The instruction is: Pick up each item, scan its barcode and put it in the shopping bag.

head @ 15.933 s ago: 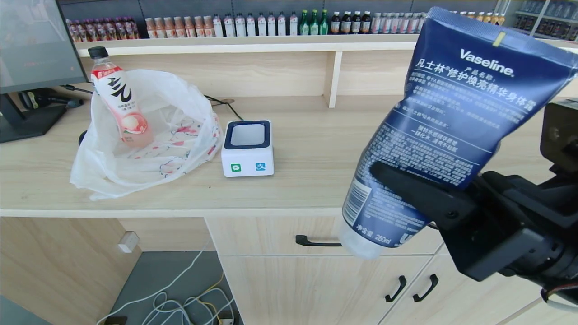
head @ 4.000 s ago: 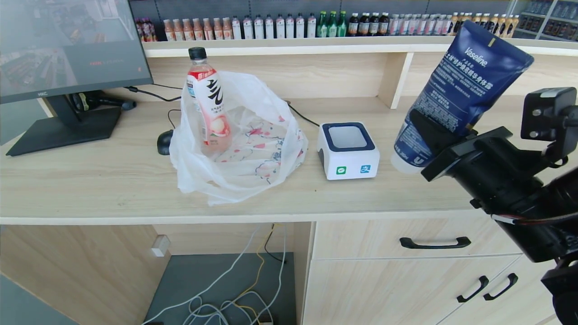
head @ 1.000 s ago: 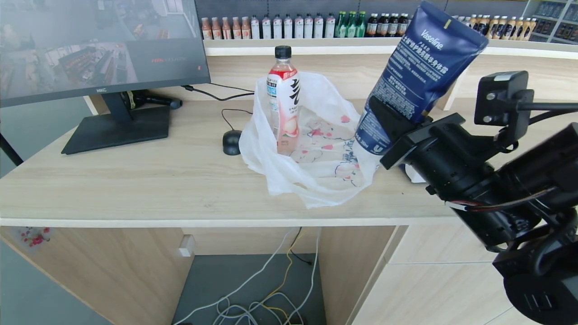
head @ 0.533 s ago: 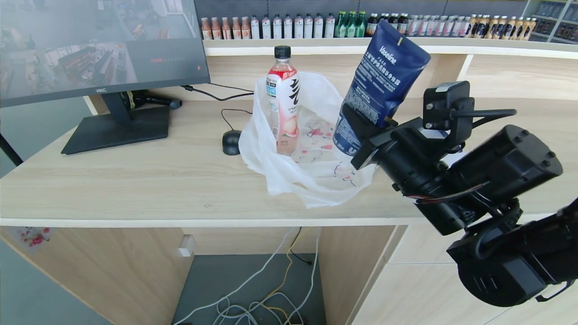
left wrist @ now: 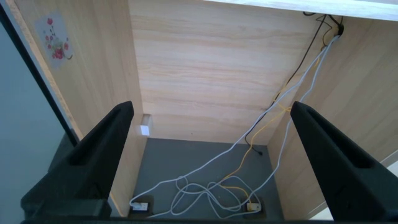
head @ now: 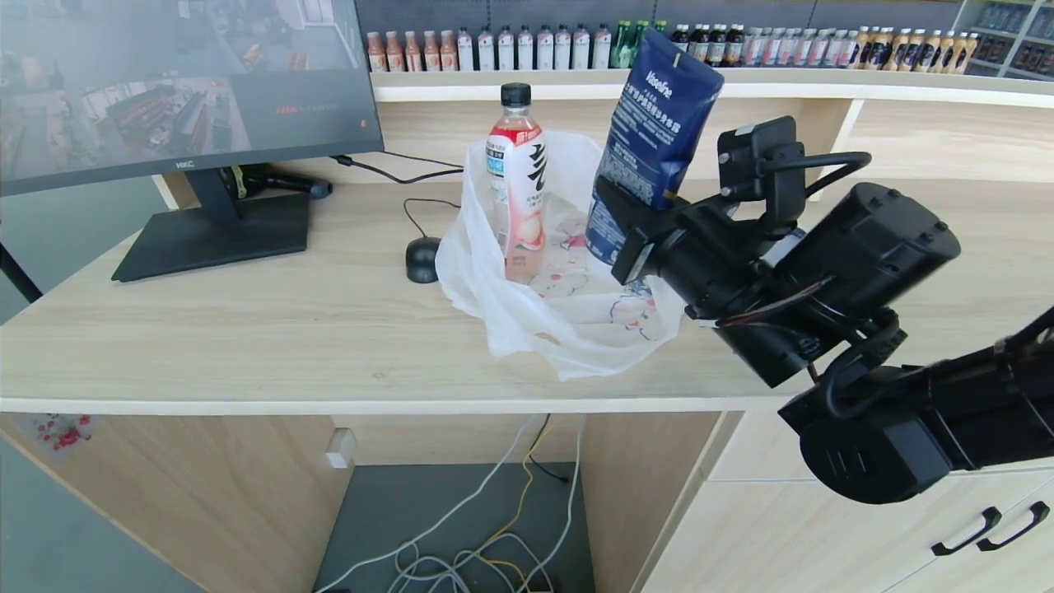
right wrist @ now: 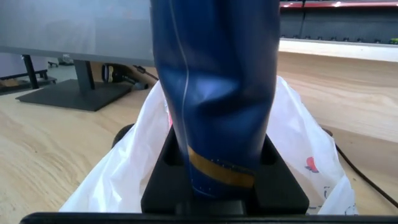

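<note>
Between the jaws of our right gripper (head: 630,221), the head view shows the tube (head: 655,123) clamped cap-down above the bag (head: 527,321), beside the bottle (head: 515,189). We should lower it before letting go. The right wrist view adds the bag's mouth below the jaws, probably centred. In the left wrist view, our left gripper (left wrist: 211,155) has its jaws apart, with cables (left wrist: 249,186) beyond them.

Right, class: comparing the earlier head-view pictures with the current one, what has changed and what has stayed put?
The right gripper, still shut on the blue lotion tube, has carried it to the robot's left across the counter, to above the open shopping bag. The peach drink bottle stays upright in the bag.
</note>
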Available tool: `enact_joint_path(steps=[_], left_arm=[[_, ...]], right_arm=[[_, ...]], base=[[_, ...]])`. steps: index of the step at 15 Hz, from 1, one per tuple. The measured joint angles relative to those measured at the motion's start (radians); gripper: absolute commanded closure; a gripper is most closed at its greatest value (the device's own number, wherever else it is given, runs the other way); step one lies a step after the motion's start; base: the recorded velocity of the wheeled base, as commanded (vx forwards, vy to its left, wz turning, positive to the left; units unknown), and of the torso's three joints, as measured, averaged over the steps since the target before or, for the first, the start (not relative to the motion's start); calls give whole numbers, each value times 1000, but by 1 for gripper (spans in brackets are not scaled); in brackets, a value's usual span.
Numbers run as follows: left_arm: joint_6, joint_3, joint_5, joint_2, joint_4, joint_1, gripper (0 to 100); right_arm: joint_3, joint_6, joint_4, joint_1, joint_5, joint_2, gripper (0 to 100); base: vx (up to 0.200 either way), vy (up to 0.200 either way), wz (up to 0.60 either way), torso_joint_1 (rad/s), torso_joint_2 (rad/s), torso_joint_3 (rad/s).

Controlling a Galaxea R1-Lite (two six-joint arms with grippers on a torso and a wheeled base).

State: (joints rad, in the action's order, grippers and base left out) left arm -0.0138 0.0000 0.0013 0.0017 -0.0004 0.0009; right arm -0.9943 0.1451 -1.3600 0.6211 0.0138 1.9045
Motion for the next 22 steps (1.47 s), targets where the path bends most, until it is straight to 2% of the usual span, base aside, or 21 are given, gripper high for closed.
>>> enact_joint_path(steps=[6, 13, 22], left_arm=[[0, 0, 0, 0, 0, 0, 0], [0, 0, 0, 0, 0, 0, 0], [0, 0, 0, 0, 0, 0, 0]], right_arm=[[-88, 0, 174, -15, 6, 9, 100], [-151, -5, 182, -90, -1, 80, 100], [-196, -6, 176, -100, -3, 144, 100]], base=[[0, 0, 0, 0, 0, 0], [0, 0, 0, 0, 0, 0], [0, 0, 0, 0, 0, 0]])
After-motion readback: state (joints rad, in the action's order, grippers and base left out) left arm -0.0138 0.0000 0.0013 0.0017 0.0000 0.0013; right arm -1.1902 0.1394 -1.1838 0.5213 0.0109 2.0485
